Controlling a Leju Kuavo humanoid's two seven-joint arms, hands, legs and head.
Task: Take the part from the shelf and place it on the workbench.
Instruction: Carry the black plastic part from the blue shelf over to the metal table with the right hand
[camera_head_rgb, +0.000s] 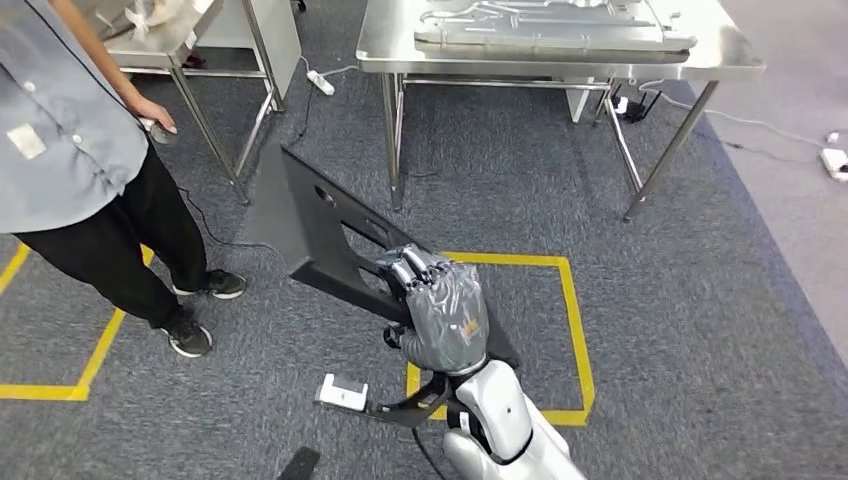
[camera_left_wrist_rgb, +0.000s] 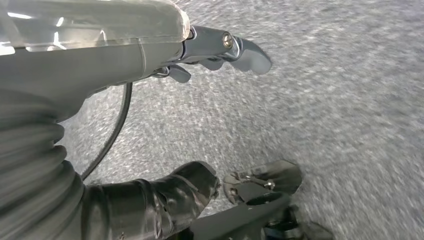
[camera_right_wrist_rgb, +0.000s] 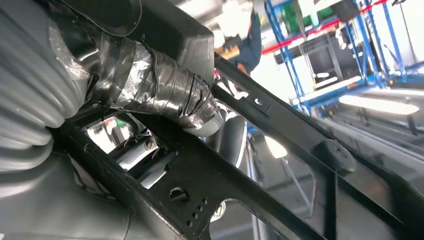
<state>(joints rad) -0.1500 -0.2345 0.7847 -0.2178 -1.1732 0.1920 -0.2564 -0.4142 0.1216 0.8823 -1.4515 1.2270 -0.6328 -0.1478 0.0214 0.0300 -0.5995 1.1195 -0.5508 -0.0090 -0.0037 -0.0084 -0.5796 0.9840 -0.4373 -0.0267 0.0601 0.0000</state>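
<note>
The part (camera_head_rgb: 320, 225) is a flat black panel with cut-outs, tilted above the carpet in the head view. My right hand (camera_head_rgb: 440, 305) grips its near edge, fingers curled over the rim. In the right wrist view the taped thumb (camera_right_wrist_rgb: 165, 95) lies across the black panel (camera_right_wrist_rgb: 280, 130). The steel workbench (camera_head_rgb: 400, 40) stands ahead at the far side, with a grey moulded panel (camera_head_rgb: 550, 25) lying on it. My left hand (camera_left_wrist_rgb: 150, 50) hangs over the grey carpet with its fingers apart and nothing in it.
A person in a grey shirt and black trousers (camera_head_rgb: 90, 200) stands close on the left beside a second steel table (camera_head_rgb: 170, 45). Yellow tape (camera_head_rgb: 575, 330) marks a square on the carpet. A power strip (camera_head_rgb: 320, 82) and cables lie under the tables.
</note>
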